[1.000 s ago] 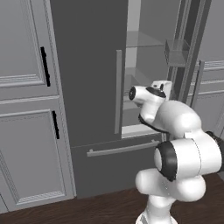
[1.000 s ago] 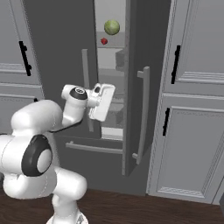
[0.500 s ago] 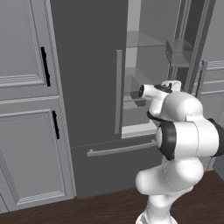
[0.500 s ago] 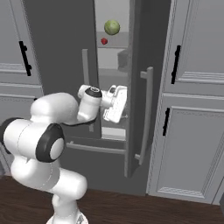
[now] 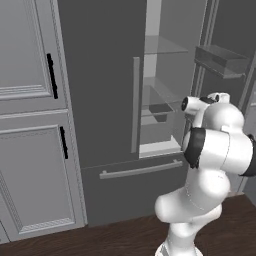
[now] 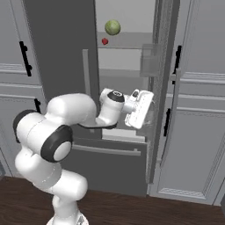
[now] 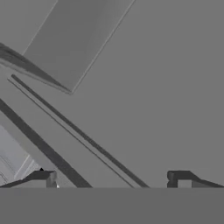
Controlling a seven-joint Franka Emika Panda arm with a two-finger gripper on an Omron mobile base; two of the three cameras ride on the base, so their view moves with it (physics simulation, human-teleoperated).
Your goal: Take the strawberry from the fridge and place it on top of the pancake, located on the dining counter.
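Note:
The fridge stands with its left door shut and its right door swung open, showing a pale inside with glass shelves. The strawberry, tiny and red, lies on the top shelf just below a round pale green cabbage. My gripper hangs at mid height in front of the opening, near the open door's edge and well below the strawberry. In the hand view my gripper is open with nothing between its fingertips, facing slanted grey panels. The pancake and the dining counter are out of view.
Inside the fridge a small dark container sits on a lower shelf, and a bin hangs on the open door. The bottom drawer carries a long bar handle. Light grey cabinets with black handles flank both sides.
My arm has swung to the right, carrying the hand from in front of the left door's edge across to the open right door. The jaws have stayed wide apart.

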